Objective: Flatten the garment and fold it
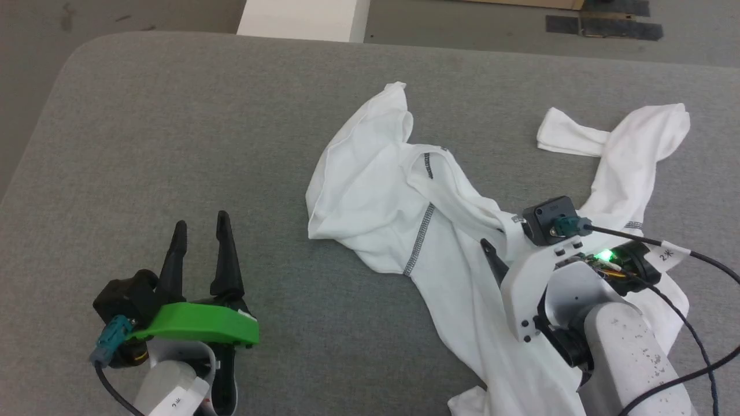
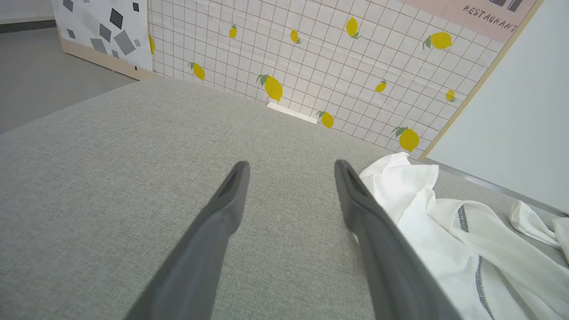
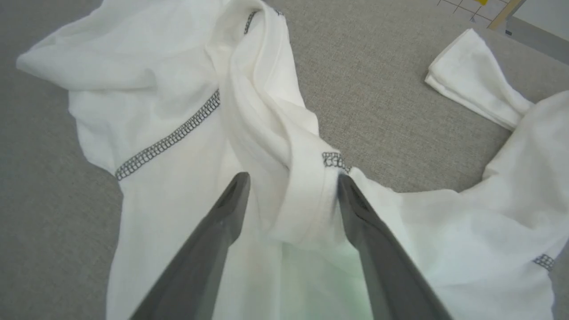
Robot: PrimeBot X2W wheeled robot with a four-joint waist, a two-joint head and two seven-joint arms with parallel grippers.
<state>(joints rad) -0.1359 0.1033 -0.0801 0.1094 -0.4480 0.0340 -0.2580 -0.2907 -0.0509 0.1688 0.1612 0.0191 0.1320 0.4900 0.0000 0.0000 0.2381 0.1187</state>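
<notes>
Across the grey table [image 1: 173,144], crumpled white garment [image 1: 376,190] directly under and ahead of the right gripper [image 3: 291,178], a twisted ridge of fabric lying between its wide-spread fingers [image 3: 213,231], unpinched. Left gripper [image 1: 201,221] likewise spread wide, holding nothing, above bare table with the garment just off to its right.

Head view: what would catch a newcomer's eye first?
A crumpled white thin-fabric shirt with dark grey stitched seams sprawls across the right half of the grey cloth-covered table. The right end effector stands open around a twisted fold of it; the left end effector is open over bare table, lower left.
</notes>
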